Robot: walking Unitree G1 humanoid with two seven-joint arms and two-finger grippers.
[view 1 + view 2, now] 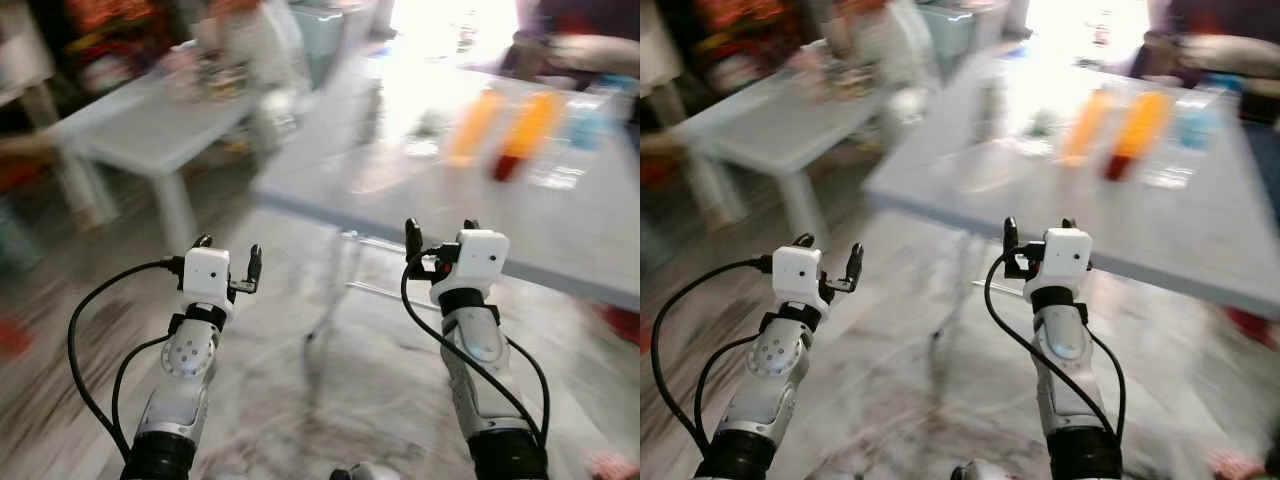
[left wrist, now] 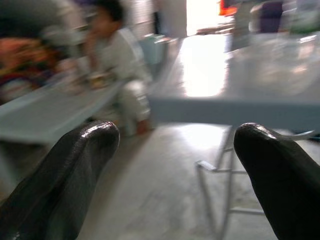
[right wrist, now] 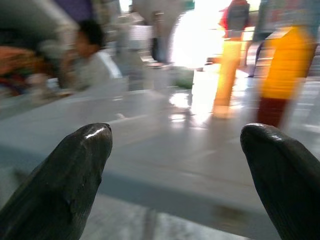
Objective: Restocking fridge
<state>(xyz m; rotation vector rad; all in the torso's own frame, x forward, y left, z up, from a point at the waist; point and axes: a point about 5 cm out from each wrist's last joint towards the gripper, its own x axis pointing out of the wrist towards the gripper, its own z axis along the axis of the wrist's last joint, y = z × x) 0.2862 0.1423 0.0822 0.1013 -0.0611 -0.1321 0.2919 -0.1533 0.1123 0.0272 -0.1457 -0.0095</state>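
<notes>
My right gripper (image 1: 441, 235) is held up in front of me with its two black fingers spread wide and nothing between them; my left gripper (image 1: 229, 255) is raised level with it, likewise wide and empty; both hang over bare marbled floor (image 1: 300, 400), so I have open room beneath and between the arms; just ahead of the right gripper runs the near edge of a pale grey table (image 1: 560, 240), and that edge stretches across to the area ahead of the left gripper, where the table's thin metal legs (image 1: 335, 290) drop to the floor; in the right wrist view the tabletop begins right past the fingertips (image 3: 85, 150); the things I take for the stock stand on that table, well beyond the right gripper and a little to its right; I count two orange bottles (image 1: 472, 125), the second (image 1: 525, 130) with a dark red base, side by side and close together, and one clear bottle with a blue label further to the right, all heavily blurred, so I cannot tell what they hold; ahead of the left gripper and off to its left stands a second, lower pale table (image 1: 150, 125), apart from the first with a strip of floor between them; a person (image 2: 117, 55) in light clothing sits behind that table.
</notes>
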